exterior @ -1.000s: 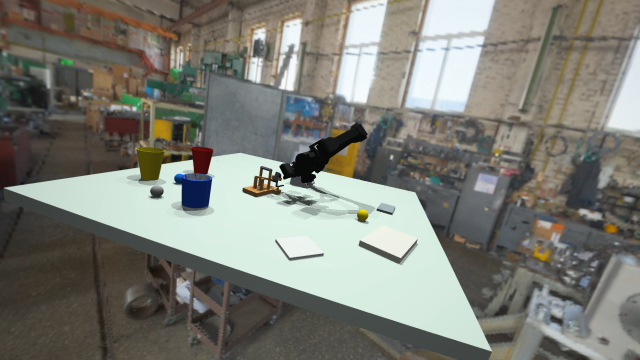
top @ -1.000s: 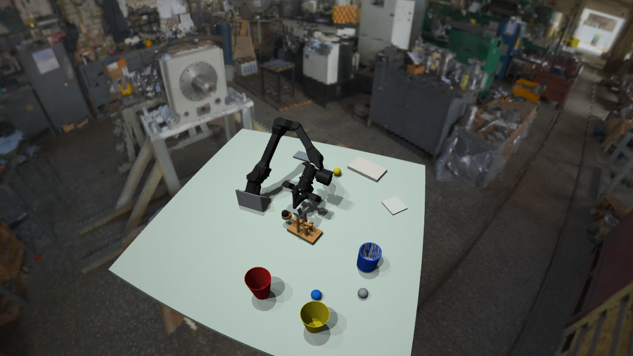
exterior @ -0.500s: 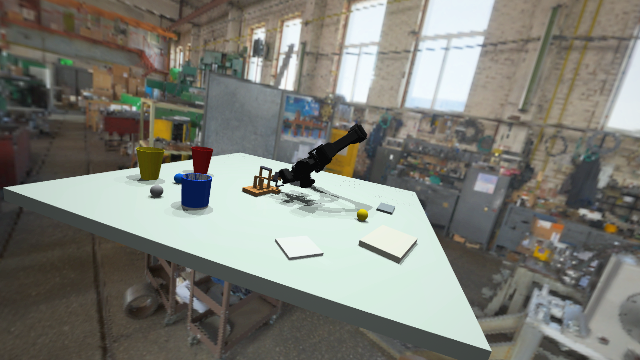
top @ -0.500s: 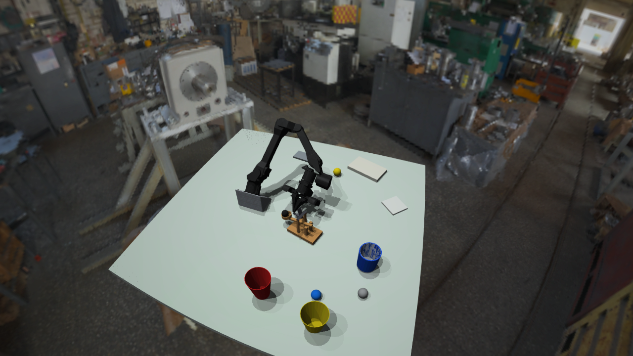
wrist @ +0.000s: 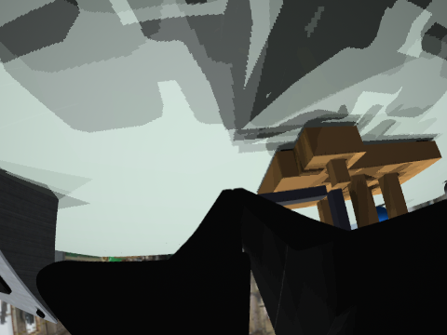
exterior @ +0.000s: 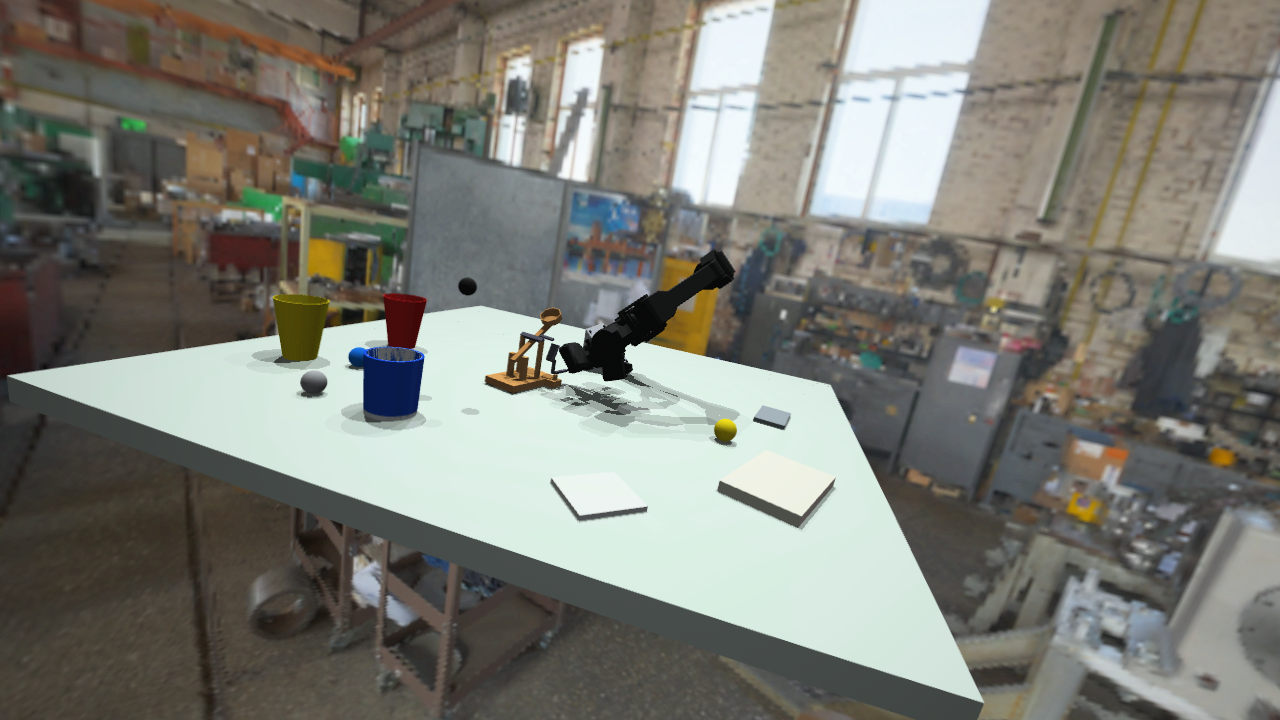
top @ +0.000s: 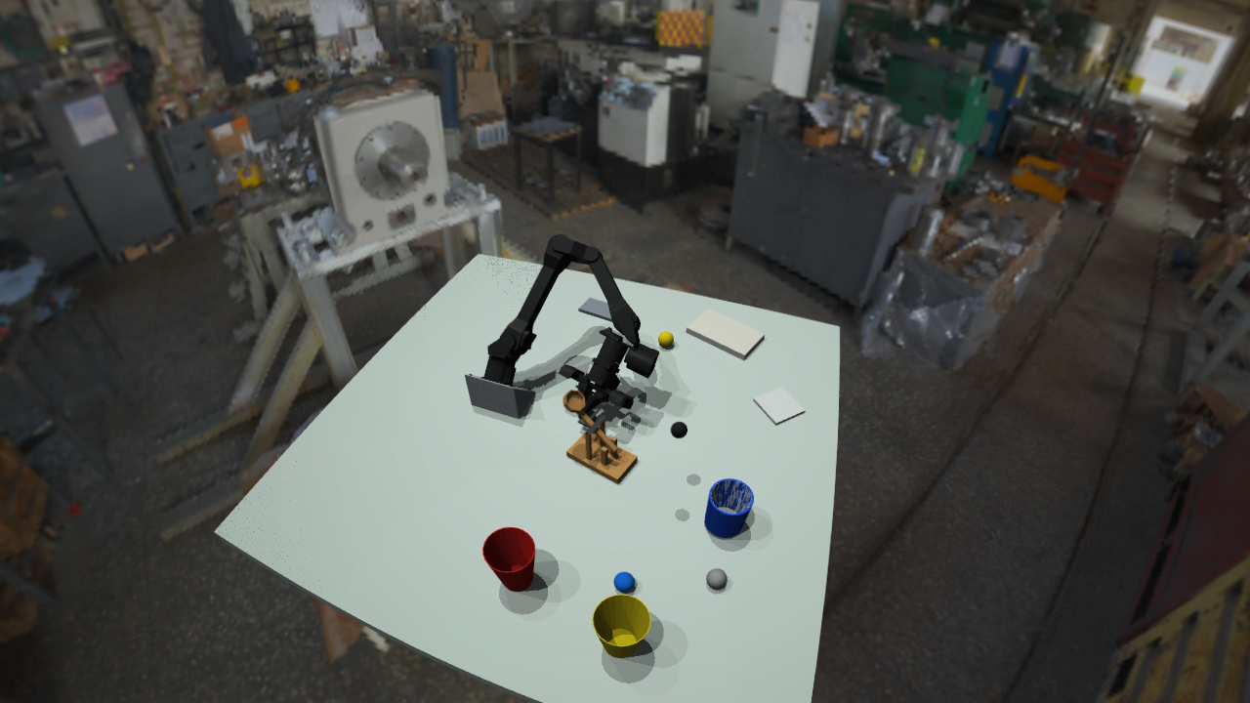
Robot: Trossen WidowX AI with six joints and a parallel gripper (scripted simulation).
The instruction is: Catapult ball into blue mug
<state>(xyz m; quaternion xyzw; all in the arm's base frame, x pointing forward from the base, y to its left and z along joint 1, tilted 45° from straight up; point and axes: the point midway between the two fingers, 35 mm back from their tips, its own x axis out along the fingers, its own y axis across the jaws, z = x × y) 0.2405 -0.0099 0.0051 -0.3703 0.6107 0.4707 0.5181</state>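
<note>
The black ball is in the air, off the catapult, with faint shadows on the table below it. The wooden catapult stands on the table with its throwing arm swung up and its round cup empty. The blue mug stands upright on the table, apart from the ball. My gripper is shut with nothing in it, low beside the catapult's release side; its exact contact with the trigger is hidden.
A red cup and a yellow cup stand beyond the catapult. Blue, grey and yellow balls lie on the table. A thick cream slab and a thin white tile lie on the far side.
</note>
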